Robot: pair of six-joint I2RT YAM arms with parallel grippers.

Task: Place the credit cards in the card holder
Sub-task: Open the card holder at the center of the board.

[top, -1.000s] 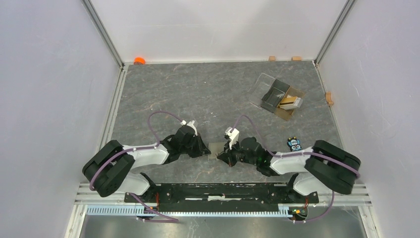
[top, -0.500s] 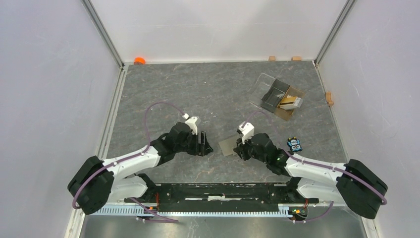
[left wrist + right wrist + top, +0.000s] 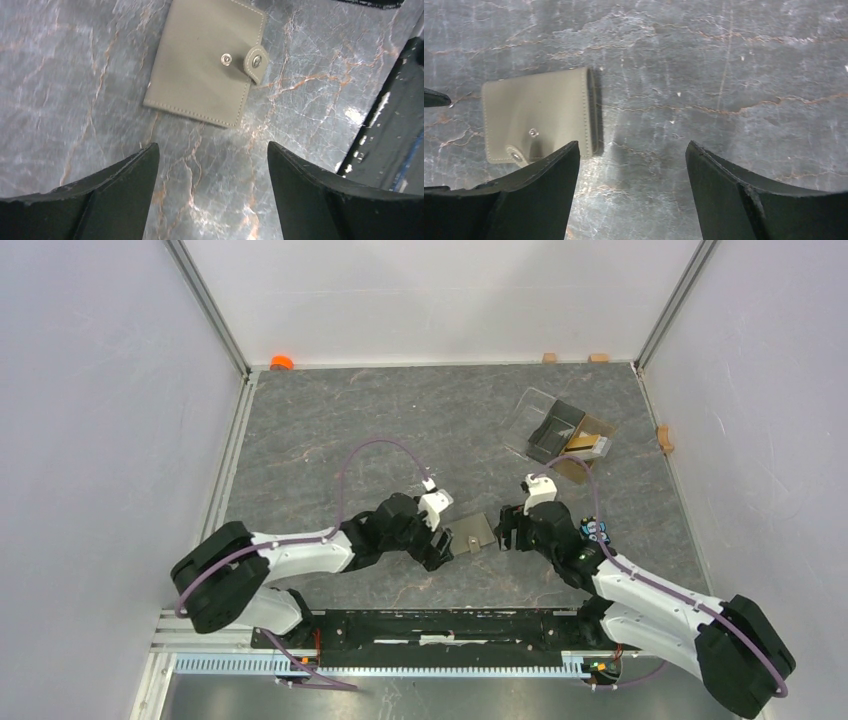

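The card holder (image 3: 202,75) is seen lying closed on the tabletop (image 3: 65,75), just beyond the wide-spread jaws, untouched.

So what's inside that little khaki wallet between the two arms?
Nothing inside shows: the card holder lies folded shut, its tab unsnapped. Whether it holds anything cannot be seen.

Matt olive leather-look card holder (image 3: 200,75) with stitched edges, shiny metal snap stud (image 3: 226,59), glossy grey marble-pattern tabletop (image 3: 75,75), clear plastic box (image 3: 533,408).
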